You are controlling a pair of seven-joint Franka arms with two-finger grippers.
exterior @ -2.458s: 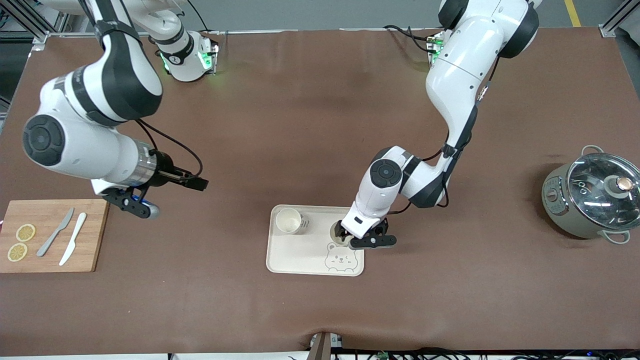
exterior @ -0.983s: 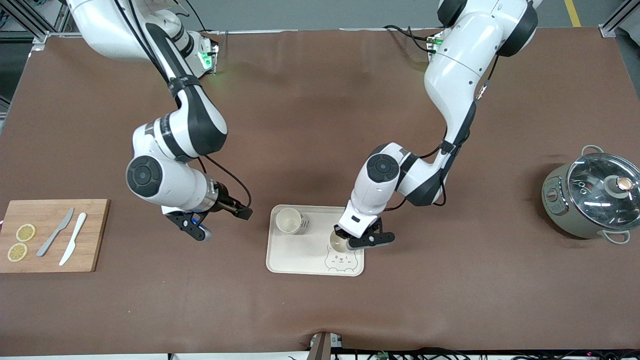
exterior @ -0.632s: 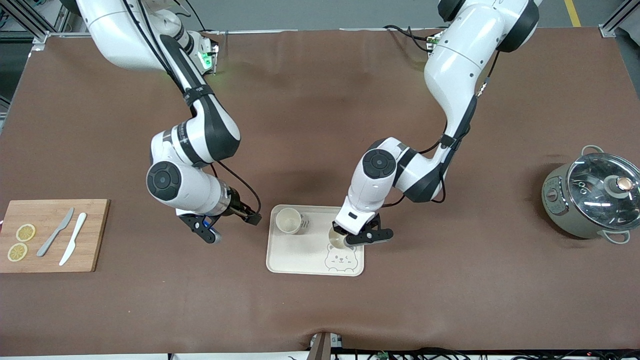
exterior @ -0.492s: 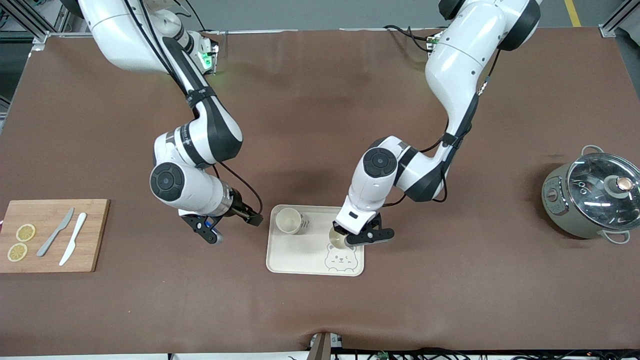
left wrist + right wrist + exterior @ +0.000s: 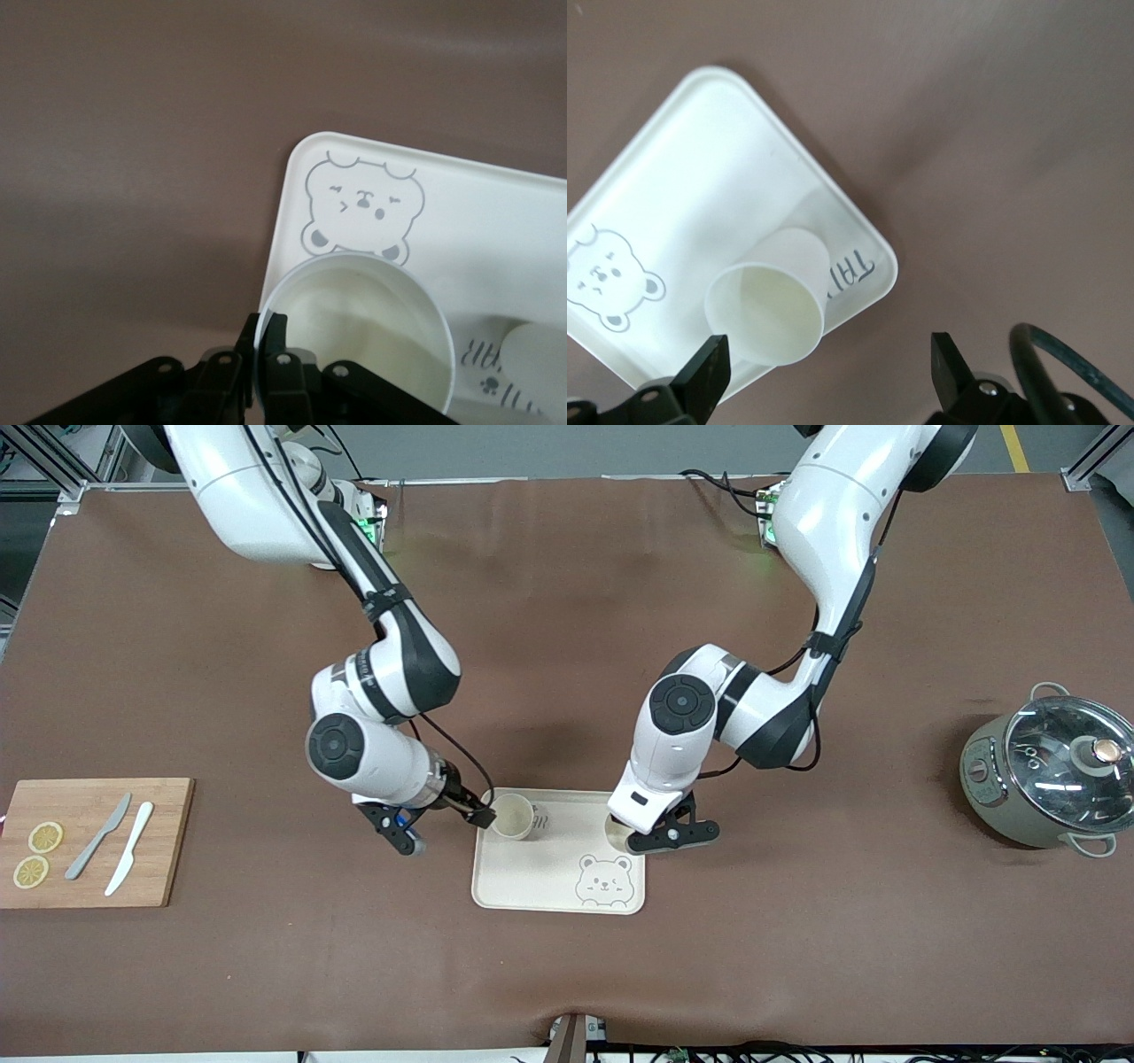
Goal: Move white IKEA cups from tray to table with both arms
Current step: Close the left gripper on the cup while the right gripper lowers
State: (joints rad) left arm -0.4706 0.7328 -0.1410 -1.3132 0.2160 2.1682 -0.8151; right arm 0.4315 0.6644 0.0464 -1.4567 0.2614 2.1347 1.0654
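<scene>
While one cup is being pinched by its rim above the tray in the left gripper, the right gripper, jaws wide, is being positioned beside the other cup; light, rigid, slippery.

A: Where are we here? The pot and the bamboo cutting board with lemon slices and two knives make us think of a kitchen.

B: We call it a robotics lab dressed up as one. Two white jointed arms are bolted along one edge of a tabletop covered in matte brown material, and green indicator lights glow at their bases.

A: We also see aluminium framing at the corners, a grey floor with a yellow line, and loose cables along the front edge.

B: So we take the kitchenware for props on a test bench.
</scene>
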